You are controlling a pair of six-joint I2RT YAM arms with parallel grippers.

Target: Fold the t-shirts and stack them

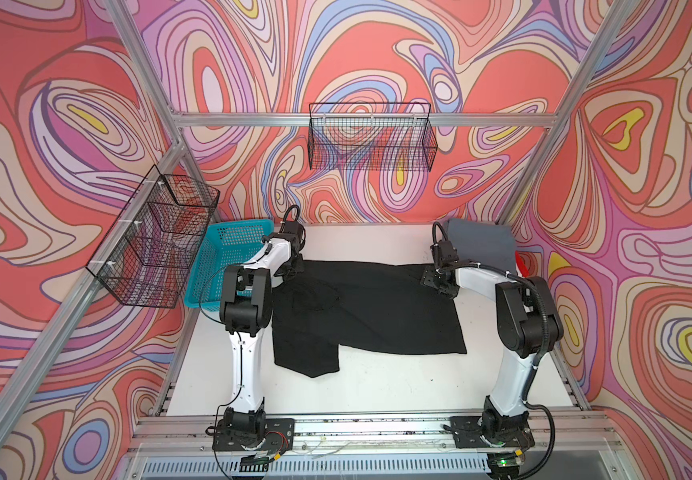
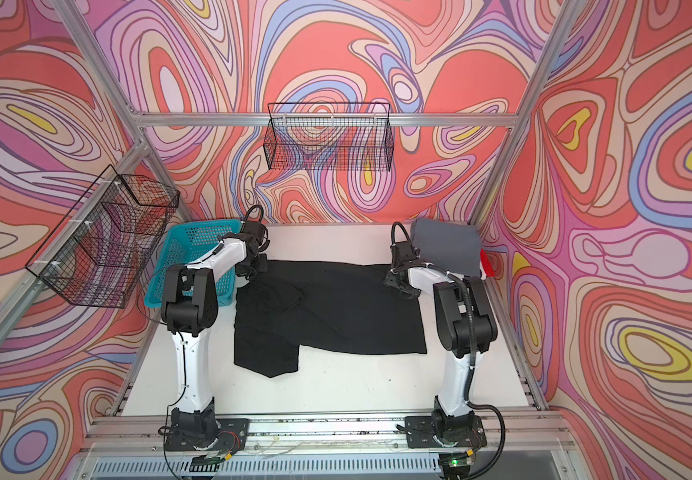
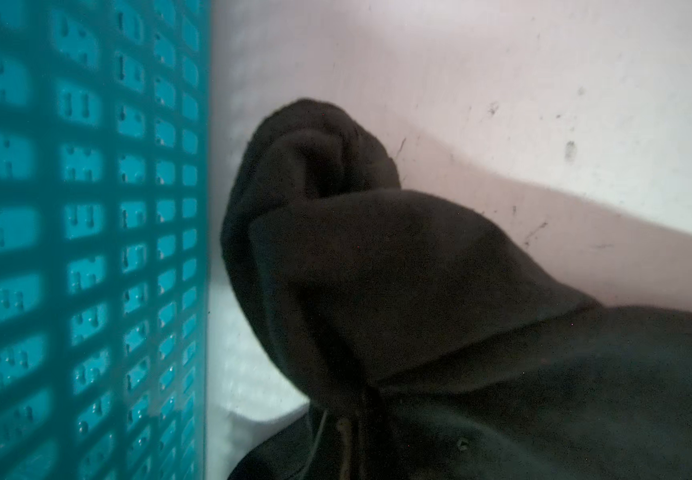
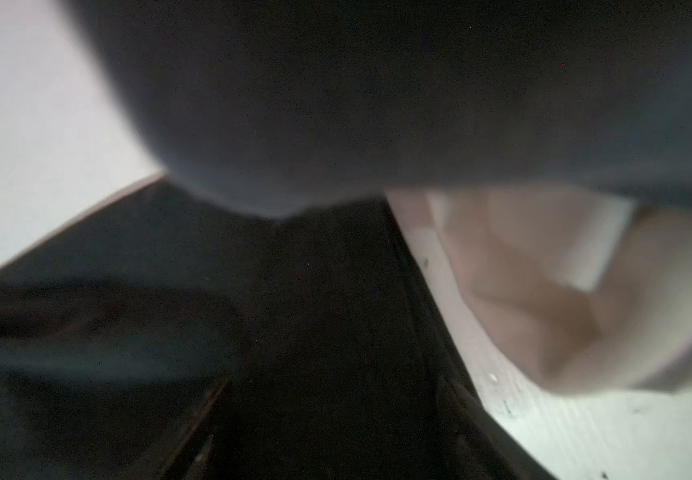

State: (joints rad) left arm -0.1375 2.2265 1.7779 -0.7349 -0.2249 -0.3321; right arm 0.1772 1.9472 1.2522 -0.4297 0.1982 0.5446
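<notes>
The left gripper [image 1: 289, 272] is clenched on a bunched far corner of the plain black short-sleeved cloth t-shirt [image 1: 377, 311], which lies spread across the white tabletop [image 1: 377, 386]. The right gripper [image 1: 440, 284], at the opposite corner, is open, not grasping. With only one corner caught, a lift would likely skew the fold; the turquoise perforated plastic basket [image 1: 228, 249] beside the left pinch could snag, and the folded slate-grey cloth t-shirt [image 1: 481, 243] near the right could be nudged.
</notes>
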